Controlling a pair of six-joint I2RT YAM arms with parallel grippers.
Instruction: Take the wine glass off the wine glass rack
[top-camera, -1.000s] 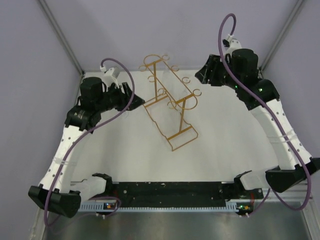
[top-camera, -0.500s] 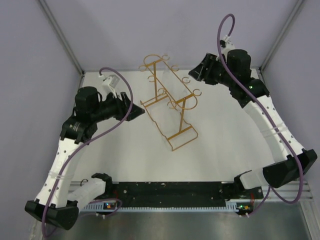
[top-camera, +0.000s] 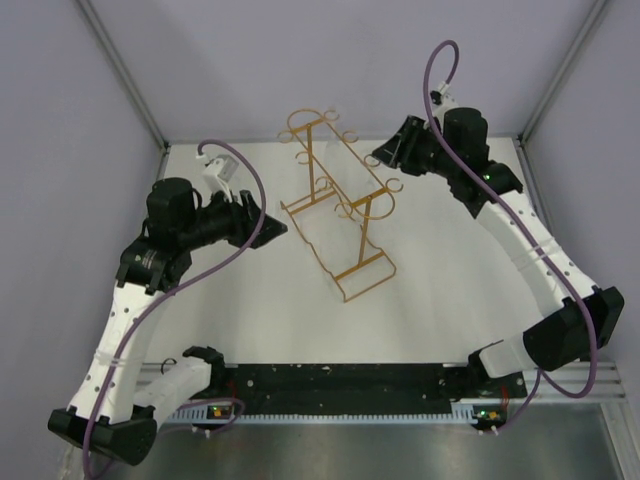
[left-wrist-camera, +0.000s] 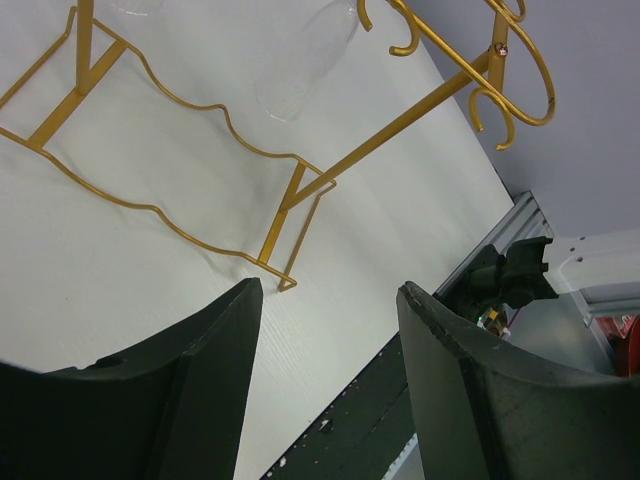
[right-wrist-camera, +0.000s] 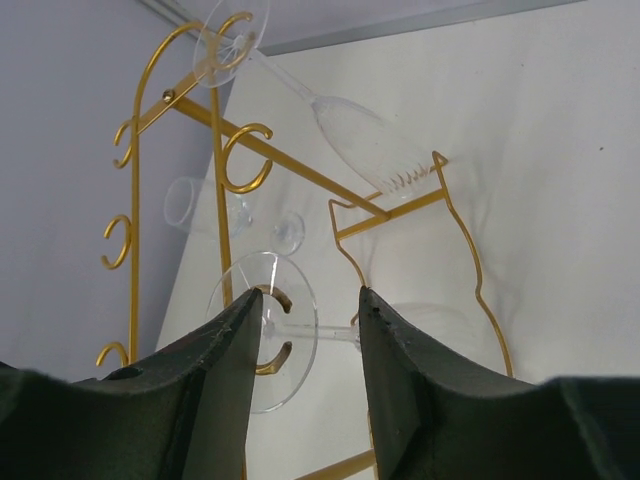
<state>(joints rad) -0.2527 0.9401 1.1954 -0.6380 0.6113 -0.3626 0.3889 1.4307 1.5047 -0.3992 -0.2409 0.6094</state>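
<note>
The wine glass (right-wrist-camera: 290, 345) is hanging on the wine glass rack (right-wrist-camera: 300, 168). Its flat round foot is sitting against a curled gold hook partway along a rail, and its thin stem is running away from the right wrist camera toward the rack's wavy base. Its bowl is showing only as a faint clear shape over the white table (top-camera: 250, 320).

A second glass (right-wrist-camera: 365, 145) is hanging from the same rail, foot up by the top loop and ribbed bowl slanting down to the base wire. Behind the rails there may be a third clear glass (right-wrist-camera: 195, 205), but it is too faint to be sure.

The right gripper (right-wrist-camera: 310, 300) is hovering just beside the rack. Its two dark fingers are standing apart and pinching nothing. From its own camera the glass's foot is showing partly in the gap and partly behind one finger, and contact cannot be made out.

The left gripper (left-wrist-camera: 328, 288) is waiting on the opposite side of the rack, near the base end. Its fingers are spread with only bare table between them, and it is pointing at the upright post and the hanging bowls.
</note>
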